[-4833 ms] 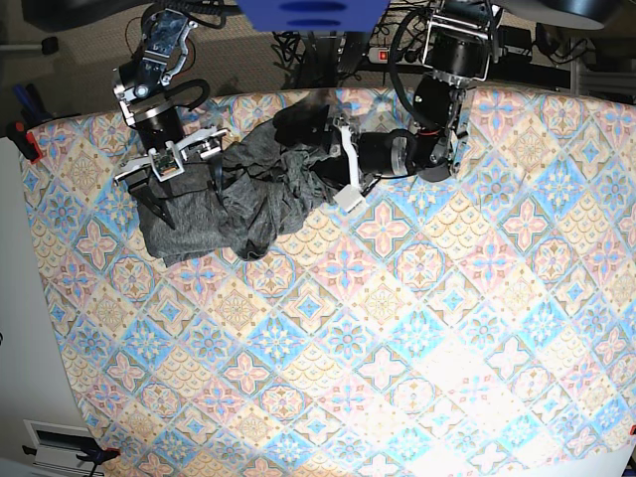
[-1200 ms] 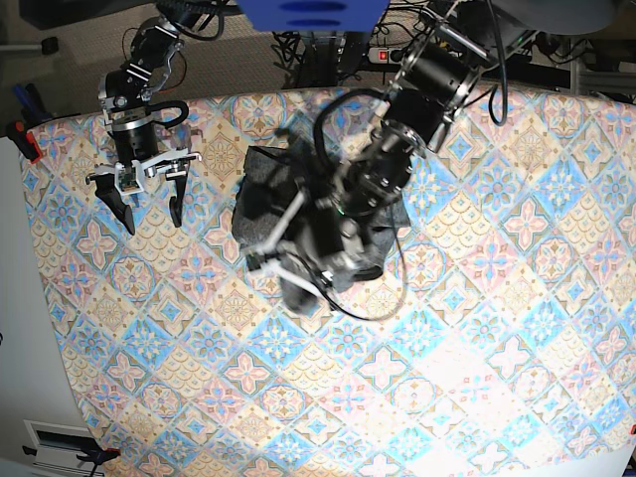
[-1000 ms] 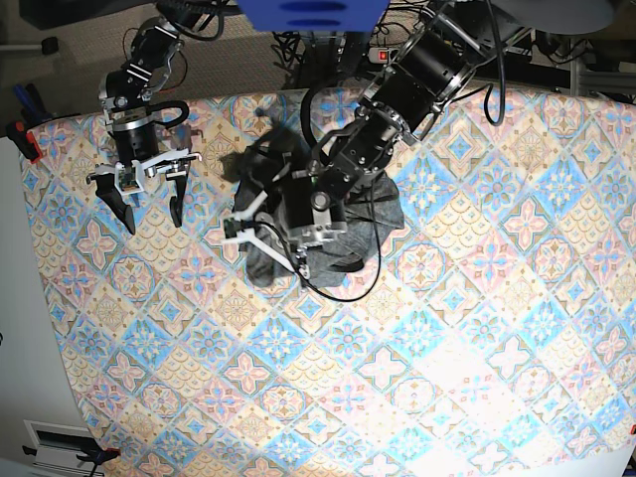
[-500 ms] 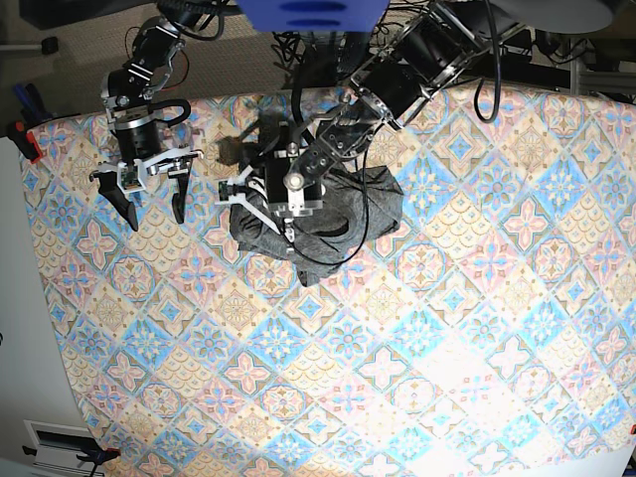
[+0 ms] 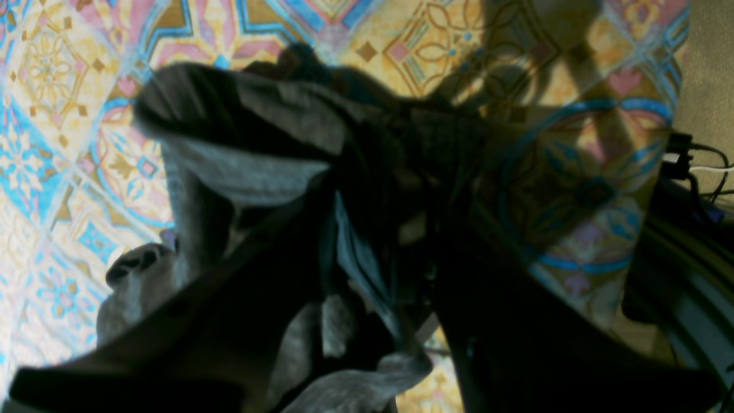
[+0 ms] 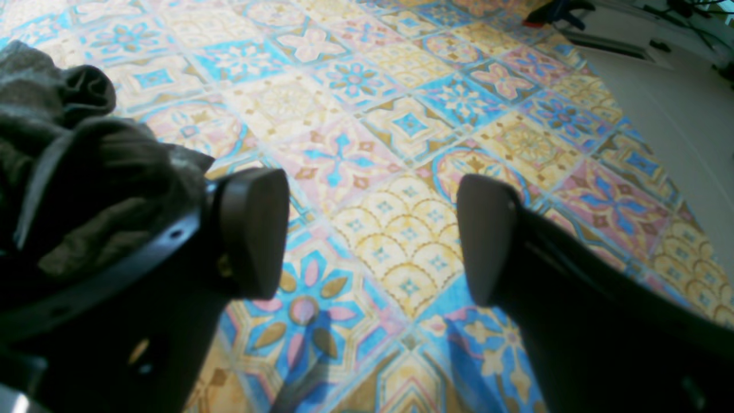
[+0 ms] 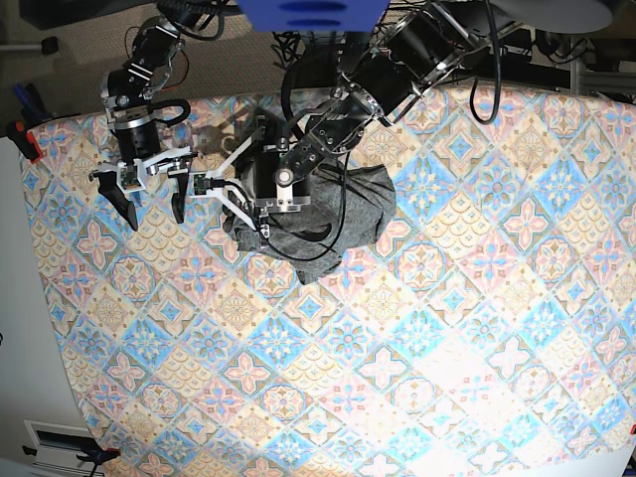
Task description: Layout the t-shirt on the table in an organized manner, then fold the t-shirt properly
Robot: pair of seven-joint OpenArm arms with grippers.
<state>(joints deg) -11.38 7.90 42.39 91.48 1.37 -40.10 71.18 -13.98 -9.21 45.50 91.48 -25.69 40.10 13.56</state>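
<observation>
- Change from earlier base pictures: the t-shirt had been strung out along the back-left edge between both arms; it then sat as one bunched heap on the back part of the surface, left of middle in the base view.
- The left end effector had pulled back from nearer the front of the heap to its left rim, and the arm lay across the top of the cloth.
- The right end effector had left the shirt since the oldest picture and hardly moved over the last second. It hung just left of the heap, apart from it.
- Right end effector: jaws wide, nothing between them, only tiles below. Fingers were dark with flat rounded pads.
- Left end effector: in the left wrist view only dark blurred shapes with cloth draped around them; could not tell whether it was gripping or spread.
- T-shirt: dark heather-grey soft knit, crumpled into deep folds and ridges, with a rolled edge at the lower left of that view.
- In the right wrist view the t-shirt rose as a lumpy mound beside the left-hand finger.
- Surface cover: flat pastel cloth with blue, pink and beige diamond tiles and floral motifs, lying smooth where bare.
</observation>
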